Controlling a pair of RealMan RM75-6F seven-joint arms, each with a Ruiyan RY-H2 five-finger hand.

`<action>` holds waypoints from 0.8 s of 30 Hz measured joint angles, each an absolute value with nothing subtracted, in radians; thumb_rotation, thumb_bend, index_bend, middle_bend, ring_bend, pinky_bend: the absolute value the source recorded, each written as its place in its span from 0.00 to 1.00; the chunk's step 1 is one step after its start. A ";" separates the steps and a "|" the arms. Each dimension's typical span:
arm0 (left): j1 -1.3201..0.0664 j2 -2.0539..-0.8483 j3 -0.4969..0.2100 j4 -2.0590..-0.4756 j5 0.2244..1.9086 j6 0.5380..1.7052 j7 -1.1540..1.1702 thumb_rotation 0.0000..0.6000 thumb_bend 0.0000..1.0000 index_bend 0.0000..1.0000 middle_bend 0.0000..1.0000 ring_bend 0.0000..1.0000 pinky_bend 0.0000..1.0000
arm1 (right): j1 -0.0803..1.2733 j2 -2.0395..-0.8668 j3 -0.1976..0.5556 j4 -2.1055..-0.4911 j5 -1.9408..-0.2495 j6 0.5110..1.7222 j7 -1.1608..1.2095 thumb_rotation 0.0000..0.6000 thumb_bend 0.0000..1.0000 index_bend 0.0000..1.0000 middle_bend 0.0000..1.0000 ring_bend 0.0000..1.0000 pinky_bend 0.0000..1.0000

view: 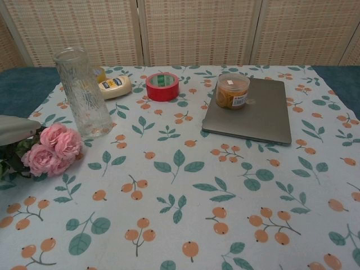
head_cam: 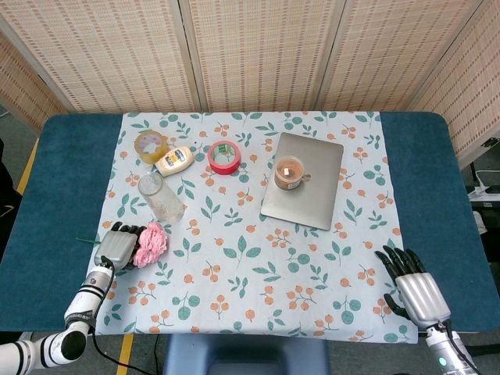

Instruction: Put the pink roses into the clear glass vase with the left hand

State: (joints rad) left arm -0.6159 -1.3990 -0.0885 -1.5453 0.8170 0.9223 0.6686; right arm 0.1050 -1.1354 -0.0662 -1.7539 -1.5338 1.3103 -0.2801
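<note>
The pink roses (head_cam: 151, 244) (view: 52, 155) lie on the floral cloth at the front left, blooms pointing right. My left hand (head_cam: 117, 245) (view: 13, 127) lies over their green stems and leaves with fingers curled down around them; the stems are partly hidden beneath it. Just behind the roses stands the clear glass vase (head_cam: 161, 198) (view: 83, 93), upright and empty. At the table's front right, my right hand (head_cam: 412, 287) rests with fingers spread and holds nothing; the chest view does not show it.
Behind the vase are a yellow tape roll (head_cam: 151, 145), a small squeeze bottle (head_cam: 175, 160) (view: 115, 86) and a red tape roll (head_cam: 224, 156) (view: 162, 86). A grey laptop (head_cam: 312, 199) (view: 259, 118) carries an orange-filled jar (head_cam: 288, 173) (view: 233, 90).
</note>
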 measured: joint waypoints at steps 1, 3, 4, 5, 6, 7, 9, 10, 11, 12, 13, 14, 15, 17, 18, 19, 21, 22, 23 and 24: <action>-0.616 -1.404 -0.088 -1.539 0.822 0.926 0.661 1.00 0.42 0.47 0.51 0.38 0.14 | 0.105 -1.136 -0.067 -1.754 -1.533 1.308 -0.282 1.00 0.29 0.00 0.00 0.00 0.00; -0.613 -1.419 -0.088 -1.519 0.849 0.936 0.632 1.00 0.43 0.54 0.57 0.42 0.14 | 0.107 -1.138 -0.068 -1.754 -1.531 1.303 -0.285 1.00 0.29 0.00 0.00 0.00 0.00; -0.611 -1.426 -0.088 -1.509 0.866 0.941 0.614 1.00 0.44 0.58 0.61 0.44 0.14 | 0.107 -1.138 -0.068 -1.754 -1.531 1.303 -0.286 1.00 0.29 0.00 0.00 0.00 0.00; -0.606 -1.436 -0.088 -1.494 0.892 0.950 0.586 1.00 0.45 0.61 0.64 0.46 0.15 | 0.107 -1.138 -0.068 -1.755 -1.532 1.303 -0.286 1.00 0.29 0.00 0.00 0.00 0.00; -0.602 -1.444 -0.088 -1.482 0.913 0.958 0.562 1.00 0.47 0.65 0.68 0.49 0.16 | 0.107 -1.138 -0.068 -1.755 -1.532 1.305 -0.286 1.00 0.30 0.00 0.00 0.00 0.00; -0.597 -1.451 -0.089 -1.471 0.935 0.967 0.535 1.00 0.49 0.68 0.71 0.52 0.17 | 0.106 -1.138 -0.068 -1.756 -1.531 1.307 -0.285 1.00 0.30 0.00 0.00 0.00 0.00; -0.584 -1.466 -0.091 -1.447 0.986 0.992 0.462 1.00 0.53 0.74 0.77 0.56 0.19 | 0.105 -1.136 -0.067 -1.757 -1.532 1.309 -0.283 1.00 0.30 0.00 0.00 0.00 0.00; -0.577 -1.471 -0.091 -1.438 1.010 1.005 0.426 1.00 0.55 0.76 0.79 0.57 0.19 | 0.105 -1.134 -0.067 -1.757 -1.533 1.310 -0.281 1.00 0.30 0.00 0.00 0.00 0.00; -0.566 -1.477 -0.092 -1.427 1.044 1.025 0.377 1.00 0.57 0.78 0.82 0.59 0.20 | 0.105 -1.133 -0.068 -1.758 -1.535 1.312 -0.279 1.00 0.29 0.00 0.00 0.00 0.00; -0.558 -1.480 -0.093 -1.420 1.069 1.042 0.338 1.00 0.59 0.80 0.84 0.60 0.20 | 0.104 -1.133 -0.068 -1.758 -1.535 1.312 -0.278 1.00 0.29 0.00 0.00 0.00 0.00; -0.548 -1.482 -0.093 -1.414 1.095 1.062 0.298 1.00 0.60 0.82 0.86 0.61 0.20 | 0.104 -1.132 -0.067 -1.758 -1.536 1.313 -0.277 1.00 0.29 0.00 0.00 0.00 0.00; -0.535 -1.483 -0.095 -1.408 1.128 1.090 0.244 1.00 0.61 0.82 0.86 0.62 0.20 | 0.104 -1.132 -0.067 -1.758 -1.535 1.313 -0.277 1.00 0.29 0.00 0.00 0.00 0.00; -0.524 -1.483 -0.095 -1.405 1.153 1.113 0.202 1.00 0.61 0.83 0.87 0.62 0.21 | 0.104 -1.132 -0.067 -1.758 -1.535 1.313 -0.276 1.00 0.29 0.00 0.00 0.00 0.00; -0.498 -1.477 -0.098 -1.405 1.210 1.170 0.103 1.00 0.61 0.84 0.88 0.62 0.21 | 0.104 -1.132 -0.068 -1.758 -1.535 1.312 -0.277 1.00 0.29 0.00 0.00 0.00 0.00; -0.488 -1.472 -0.100 -1.408 1.233 1.194 0.059 1.00 0.62 0.84 0.88 0.62 0.21 | 0.104 -1.132 -0.069 -1.759 -1.536 1.312 -0.277 1.00 0.29 0.00 0.00 0.00 0.00; -0.478 -1.466 -0.102 -1.413 1.253 1.217 0.015 1.00 0.62 0.84 0.88 0.62 0.22 | 0.104 -1.132 -0.069 -1.759 -1.537 1.313 -0.278 1.00 0.29 0.00 0.00 0.00 0.00; -0.456 -1.447 -0.112 -1.435 1.294 1.267 -0.092 1.00 0.62 0.84 0.88 0.62 0.22 | 0.103 -1.133 -0.070 -1.760 -1.539 1.315 -0.279 1.00 0.29 0.00 0.00 0.00 0.00; -0.449 -1.437 -0.119 -1.449 1.307 1.285 -0.140 1.00 0.62 0.84 0.88 0.62 0.22 | 0.103 -1.133 -0.070 -1.760 -1.539 1.315 -0.280 1.00 0.29 0.00 0.00 0.00 0.00; -0.439 -1.421 -0.129 -1.473 1.320 1.305 -0.206 1.00 0.62 0.84 0.88 0.62 0.22 | 0.103 -1.133 -0.070 -1.760 -1.539 1.315 -0.280 1.00 0.29 0.00 0.00 0.00 0.00; -0.433 -1.408 -0.140 -1.494 1.329 1.319 -0.257 1.00 0.62 0.84 0.88 0.62 0.23 | 0.102 -1.133 -0.070 -1.761 -1.538 1.315 -0.280 1.00 0.29 0.00 0.00 0.00 0.00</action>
State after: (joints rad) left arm -0.4328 -1.4080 -0.1397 -1.4941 1.3288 1.3188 -0.2569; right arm 0.1024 -1.1326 -0.0698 -1.7605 -1.5384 1.3152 -0.2802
